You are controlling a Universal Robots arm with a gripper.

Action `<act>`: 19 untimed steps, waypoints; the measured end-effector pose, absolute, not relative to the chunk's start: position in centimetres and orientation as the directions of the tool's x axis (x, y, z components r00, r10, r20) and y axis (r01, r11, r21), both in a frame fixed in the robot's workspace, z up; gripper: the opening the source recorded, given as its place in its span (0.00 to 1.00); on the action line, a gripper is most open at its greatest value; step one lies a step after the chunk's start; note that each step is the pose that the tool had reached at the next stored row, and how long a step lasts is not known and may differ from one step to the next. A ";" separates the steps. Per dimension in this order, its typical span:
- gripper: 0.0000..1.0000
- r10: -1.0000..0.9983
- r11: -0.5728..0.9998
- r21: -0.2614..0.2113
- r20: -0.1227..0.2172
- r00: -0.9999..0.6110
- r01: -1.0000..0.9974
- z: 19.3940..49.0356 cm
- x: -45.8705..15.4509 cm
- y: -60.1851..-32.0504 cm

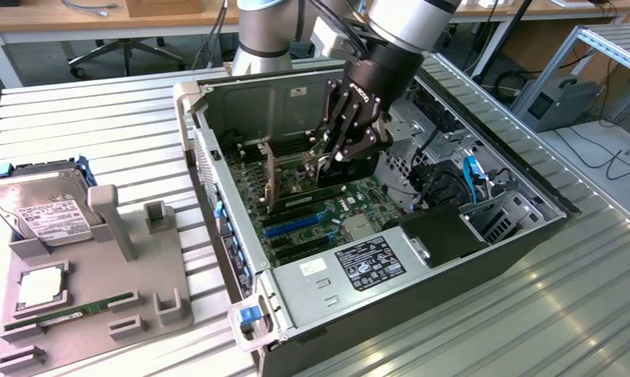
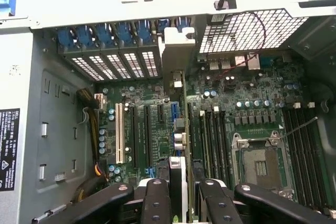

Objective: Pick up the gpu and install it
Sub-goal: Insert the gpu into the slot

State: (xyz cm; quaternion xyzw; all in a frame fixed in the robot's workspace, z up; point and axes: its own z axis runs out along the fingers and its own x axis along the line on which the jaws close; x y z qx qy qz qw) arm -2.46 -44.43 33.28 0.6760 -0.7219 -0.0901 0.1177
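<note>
The gpu (image 2: pixel 179 129) stands edge-on over the motherboard (image 2: pixel 247 98) inside the open computer case (image 1: pixel 226 236). Its silver end bracket (image 2: pixel 176 51) is still short of the row of rear slot openings. My gripper (image 2: pixel 186 200) is shut on the card's near end, with one black finger (image 2: pixel 156 200) on each side of it. In the exterior view the gripper (image 1: pixel 334 157) reaches down into the case from above and holds the gpu (image 1: pixel 294 177) upright among the expansion slots. I cannot tell whether the card's edge is seated in a slot.
On the exterior view's left, a grey fixture tray (image 1: pixel 148 259) holds a hard drive (image 1: pixel 42 212), a processor (image 1: pixel 41 287) and a RAM stick (image 1: pixel 69 312). The case also holds a power supply (image 1: pixel 368 263), a blue cable (image 1: pixel 470 173), an empty processor socket (image 2: pixel 260 166) and memory slots (image 2: pixel 302 145).
</note>
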 end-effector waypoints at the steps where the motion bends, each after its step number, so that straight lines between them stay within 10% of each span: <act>1: 0.27 -0.997 0.070 0.289 0.048 -0.058 -0.955 33.2 -2.6 -44.4; 19: 0.27 -0.997 0.070 0.289 0.048 -0.058 -0.955 32.0 -3.4 -44.5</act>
